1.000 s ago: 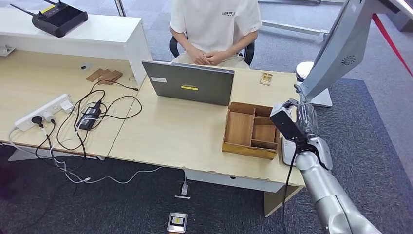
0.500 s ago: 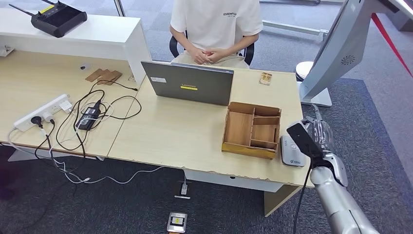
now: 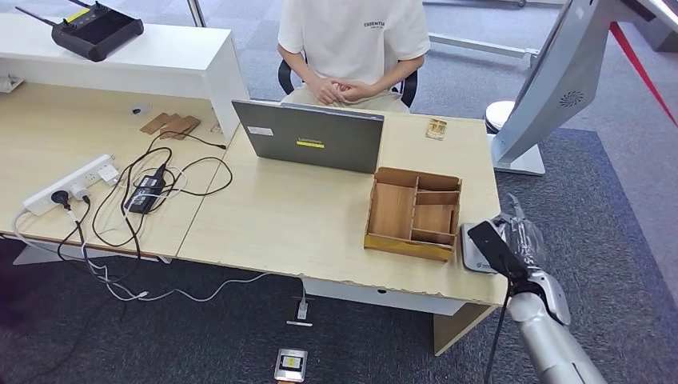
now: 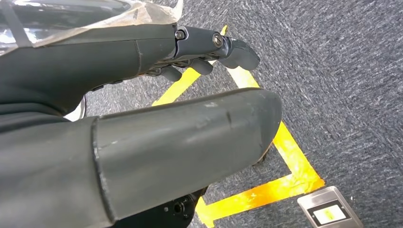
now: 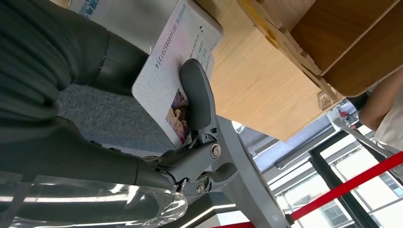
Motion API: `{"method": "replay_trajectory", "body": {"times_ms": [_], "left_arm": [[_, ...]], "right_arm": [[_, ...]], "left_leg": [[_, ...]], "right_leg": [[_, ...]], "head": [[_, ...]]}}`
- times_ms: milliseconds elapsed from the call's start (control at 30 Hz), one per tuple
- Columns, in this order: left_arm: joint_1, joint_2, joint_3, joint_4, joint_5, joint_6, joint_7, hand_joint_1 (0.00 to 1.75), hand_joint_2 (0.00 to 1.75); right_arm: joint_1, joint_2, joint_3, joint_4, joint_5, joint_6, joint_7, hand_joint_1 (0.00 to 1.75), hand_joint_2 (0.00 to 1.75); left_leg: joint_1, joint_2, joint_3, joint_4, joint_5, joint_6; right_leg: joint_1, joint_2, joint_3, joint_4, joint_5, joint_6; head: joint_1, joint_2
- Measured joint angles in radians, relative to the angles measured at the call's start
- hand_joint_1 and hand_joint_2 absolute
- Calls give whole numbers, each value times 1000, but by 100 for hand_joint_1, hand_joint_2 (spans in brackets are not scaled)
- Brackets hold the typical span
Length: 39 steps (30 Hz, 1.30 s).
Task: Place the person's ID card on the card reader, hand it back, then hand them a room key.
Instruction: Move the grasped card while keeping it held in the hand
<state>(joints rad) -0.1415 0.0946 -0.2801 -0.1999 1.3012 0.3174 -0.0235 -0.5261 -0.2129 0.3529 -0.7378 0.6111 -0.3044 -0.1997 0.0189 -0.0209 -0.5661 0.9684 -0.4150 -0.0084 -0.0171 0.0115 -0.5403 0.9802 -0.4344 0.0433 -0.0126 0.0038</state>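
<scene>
Right hand [image 5: 142, 118] pinches the ID card [image 5: 176, 85] between thumb and fingers [image 5: 197, 102]; one finger lies across the card's printed face beside the photo. The card's long axis runs out past the fingertips, photo end at the fingers, number end away from them. Its far end overlaps the white reader [image 5: 109, 14], which sits against the wooden tray [image 5: 304, 57]; contact cannot be confirmed. In the head view the hand [image 3: 520, 244] is at the reader [image 3: 473, 256], at the desk [image 3: 304, 216] edge. Left hand [image 4: 142, 95] hangs over the carpet, fingers loosely curled, holding nothing.
</scene>
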Motion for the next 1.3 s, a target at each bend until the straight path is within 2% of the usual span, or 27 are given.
{"method": "replay_trajectory", "body": {"times_ms": [633,1300], "left_arm": [[0,0,13,0,-9,-4,11,0,0],[-1,0,13,0,-17,-7,2,0,0]], "right_arm": [[36,-5,2,3,27,30,41,175,175],[39,-5,6,44,35,35,36,175,175]], "left_leg": [[0,0,0,0,0,0],[0,0,0,0,0,0]], "right_leg": [[0,0,0,0,0,0],[0,0,0,0,0,0]], "head": [[0,0],[0,0]]}}
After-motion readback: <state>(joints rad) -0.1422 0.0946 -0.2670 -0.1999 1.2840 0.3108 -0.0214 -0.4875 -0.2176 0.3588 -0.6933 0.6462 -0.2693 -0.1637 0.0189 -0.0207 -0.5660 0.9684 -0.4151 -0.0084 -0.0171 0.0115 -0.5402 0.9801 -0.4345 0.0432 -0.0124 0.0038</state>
